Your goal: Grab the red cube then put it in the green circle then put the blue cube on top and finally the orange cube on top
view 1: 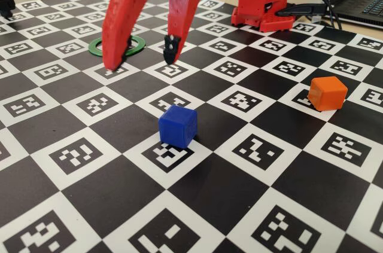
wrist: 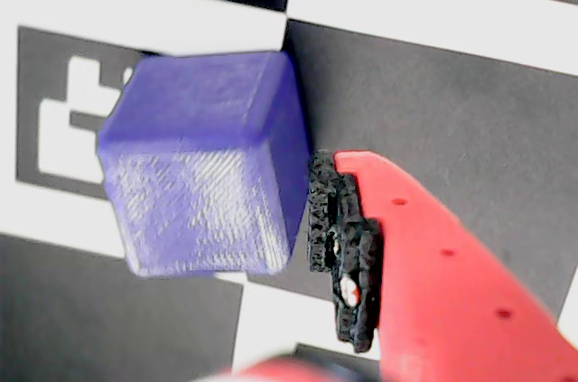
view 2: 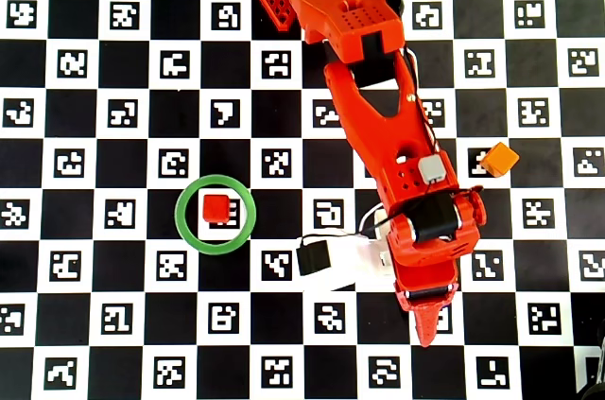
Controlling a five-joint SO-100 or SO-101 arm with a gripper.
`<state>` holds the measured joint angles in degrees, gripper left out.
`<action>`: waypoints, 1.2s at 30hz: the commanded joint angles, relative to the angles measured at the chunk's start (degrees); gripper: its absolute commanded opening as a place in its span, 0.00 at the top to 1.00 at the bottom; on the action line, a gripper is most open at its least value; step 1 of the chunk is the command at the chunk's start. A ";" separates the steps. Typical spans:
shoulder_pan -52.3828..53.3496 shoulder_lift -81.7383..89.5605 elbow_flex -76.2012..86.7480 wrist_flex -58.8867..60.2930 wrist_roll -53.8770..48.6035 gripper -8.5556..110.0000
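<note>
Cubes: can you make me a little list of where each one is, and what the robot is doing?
red cube: inside the green circle
blue cube: on the checkered board, outside the circle, close to the end effector
orange cube: on the board by itself, away from the circle
end effector: open, holding nothing
stack: red cube in place; blue and orange not yet stacked

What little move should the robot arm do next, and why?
Probably lower the open gripper around the blue cube. The red cube already sits in the green ring, and the blue cube lies ungrasped beside one finger.
</note>
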<state>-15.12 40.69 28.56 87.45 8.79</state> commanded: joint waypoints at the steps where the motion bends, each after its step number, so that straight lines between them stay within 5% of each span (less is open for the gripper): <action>1: -1.49 0.53 -5.01 -0.53 1.41 0.55; 36: -4.83 -11.51 -14.59 -1.23 0.62 0.58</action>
<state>-20.21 27.33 18.81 87.36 9.76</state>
